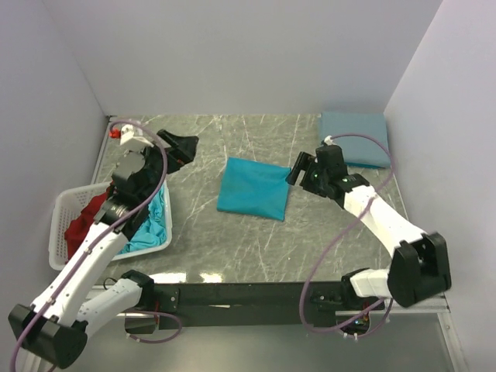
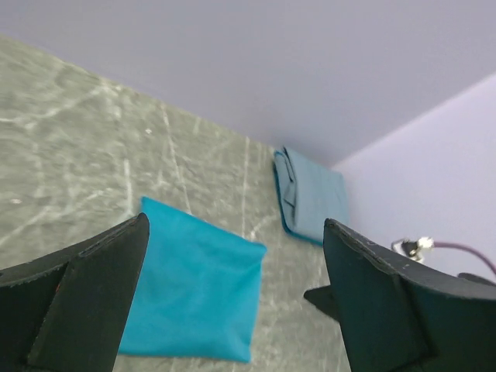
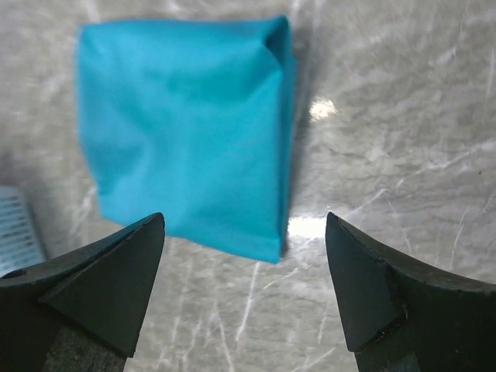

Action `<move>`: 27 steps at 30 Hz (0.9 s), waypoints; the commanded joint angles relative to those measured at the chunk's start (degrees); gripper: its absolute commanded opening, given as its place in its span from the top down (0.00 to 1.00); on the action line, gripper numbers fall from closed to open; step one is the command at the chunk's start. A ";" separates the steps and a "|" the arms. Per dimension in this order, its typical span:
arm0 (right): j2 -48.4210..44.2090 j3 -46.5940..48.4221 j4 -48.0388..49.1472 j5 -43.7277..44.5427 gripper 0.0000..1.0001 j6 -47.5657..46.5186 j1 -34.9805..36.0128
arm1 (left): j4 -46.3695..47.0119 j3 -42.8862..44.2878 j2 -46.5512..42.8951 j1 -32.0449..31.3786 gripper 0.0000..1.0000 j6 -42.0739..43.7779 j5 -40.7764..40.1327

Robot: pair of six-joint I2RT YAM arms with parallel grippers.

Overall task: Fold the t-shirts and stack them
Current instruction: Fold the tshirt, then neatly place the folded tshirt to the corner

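Teal shirt [image 1: 253, 189] folded on table [image 1: 232, 244] | right tool [image 3: 244, 225] wide | left tool [image 2: 236, 225] wide | pinch all layers, stack squarely on grey shirt [image 1: 353, 138]

A grey-green, white-veined marble-patterned tabletop [image 1: 232, 240] is sitting boxed in by plain, matte, pale lilac-white panels: a back wall [image 1: 248, 54], a left side wall [image 1: 39, 116] and a right side wall [image 1: 457, 116]. Soft overhead light is glinting off the glossy surface in small bright patches [image 3: 320, 108].

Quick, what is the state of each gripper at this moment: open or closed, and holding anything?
Left gripper: open, holding nothing.
Right gripper: open, holding nothing, beside the folded teal t-shirt.
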 commanded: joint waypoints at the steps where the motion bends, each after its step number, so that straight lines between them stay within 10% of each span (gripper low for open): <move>1: 5.65 3.14 0.02 2.66 0.10 0.30 0.83 | -4.50 -4.59 -2.31 0.17 0.01 -0.61 -6.49; 16: 27.37 10.53 4.57 8.28 0.18 5.84 5.49 | -2.38 -18.85 -7.15 0.09 0.01 -6.94 0.80; 27: 34.67 12.64 6.17 8.63 0.50 5.23 9.18 | -3.36 -22.98 -7.86 0.09 0.01 -7.91 3.35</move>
